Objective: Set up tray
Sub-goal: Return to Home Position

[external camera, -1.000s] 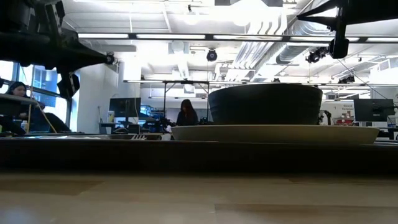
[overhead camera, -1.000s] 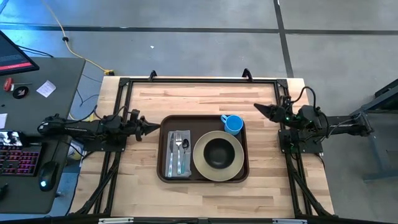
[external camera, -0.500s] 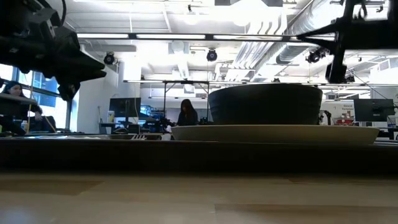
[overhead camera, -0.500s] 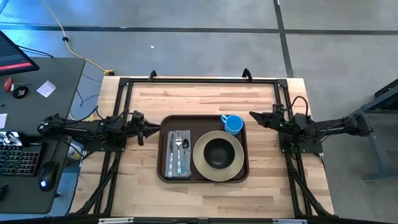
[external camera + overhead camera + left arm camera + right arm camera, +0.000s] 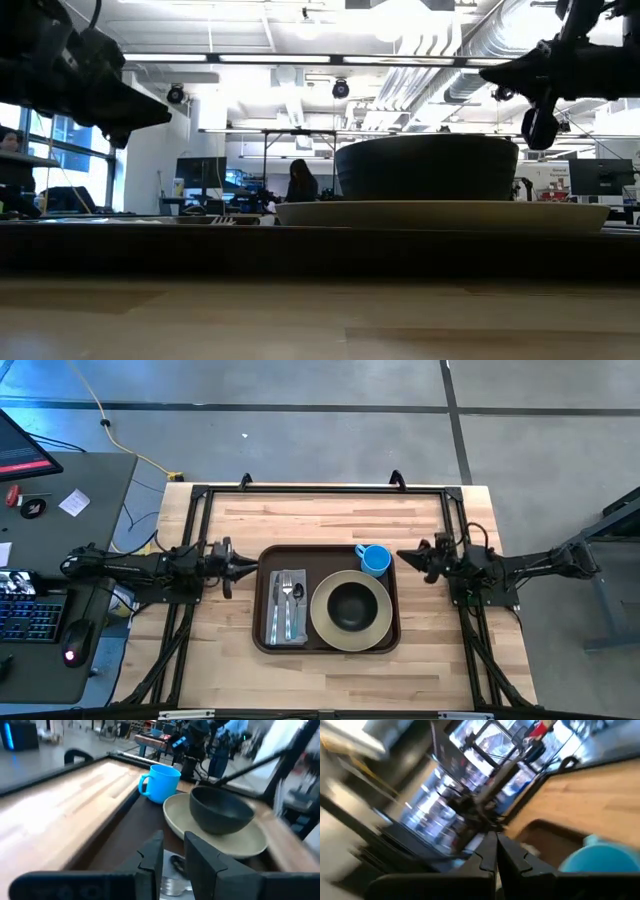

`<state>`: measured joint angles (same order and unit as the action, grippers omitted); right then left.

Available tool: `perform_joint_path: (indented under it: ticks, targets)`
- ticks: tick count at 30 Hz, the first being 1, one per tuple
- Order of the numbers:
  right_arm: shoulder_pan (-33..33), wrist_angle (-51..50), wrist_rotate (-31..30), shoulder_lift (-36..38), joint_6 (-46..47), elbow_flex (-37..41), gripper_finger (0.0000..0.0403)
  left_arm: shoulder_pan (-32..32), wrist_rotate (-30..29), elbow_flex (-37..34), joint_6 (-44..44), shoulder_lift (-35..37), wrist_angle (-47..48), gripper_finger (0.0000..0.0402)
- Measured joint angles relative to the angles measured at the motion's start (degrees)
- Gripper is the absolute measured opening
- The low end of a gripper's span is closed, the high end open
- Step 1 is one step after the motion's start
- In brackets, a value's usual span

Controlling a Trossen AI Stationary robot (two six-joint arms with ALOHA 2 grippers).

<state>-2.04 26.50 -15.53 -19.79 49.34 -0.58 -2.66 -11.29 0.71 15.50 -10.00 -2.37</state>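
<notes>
The dark brown tray (image 5: 263, 632) lies flat in the middle of the wooden table. On it rest a beige plate (image 5: 322, 622) with a dark bowl (image 5: 350, 605) inside, a blue cup (image 5: 374, 559) at the far right corner, and a grey napkin (image 5: 274, 616) bearing a fork and a spoon (image 5: 297, 592). My left gripper (image 5: 250, 567) hovers just off the tray's left rim, pointing level at it, open by a narrow gap (image 5: 172, 854) and empty. My right gripper (image 5: 404, 555) hangs right of the cup, shut (image 5: 492, 846), touching nothing.
A black metal frame (image 5: 320, 489) runs round the table's far and side edges. Bare wood (image 5: 320, 520) lies beyond the tray and along the near edge. A desk with a keyboard and mouse (image 5: 72, 652) stands left of the table. People sit in the room behind (image 5: 300, 182).
My right gripper has sunk and come toward the tray's far right corner, staying shut. My left gripper has kept its place, rolled about its own long line, and its fingers have parted a little. Nothing on the tray has moved.
</notes>
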Motion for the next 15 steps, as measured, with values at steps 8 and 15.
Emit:
perform_joint_path:
  ticks: [8,15]
  targets:
    - [0.0,-6.6,-0.1,0.0,-26.0,0.0,0.0,0.0,0.0,0.0,-4.8,0.0,0.0,0.0112]
    - [0.0,-12.6,0.3,0.0,-35.3,0.0,0.0,0.0,0.0,0.0,-4.8,0.0,0.0,0.0113]
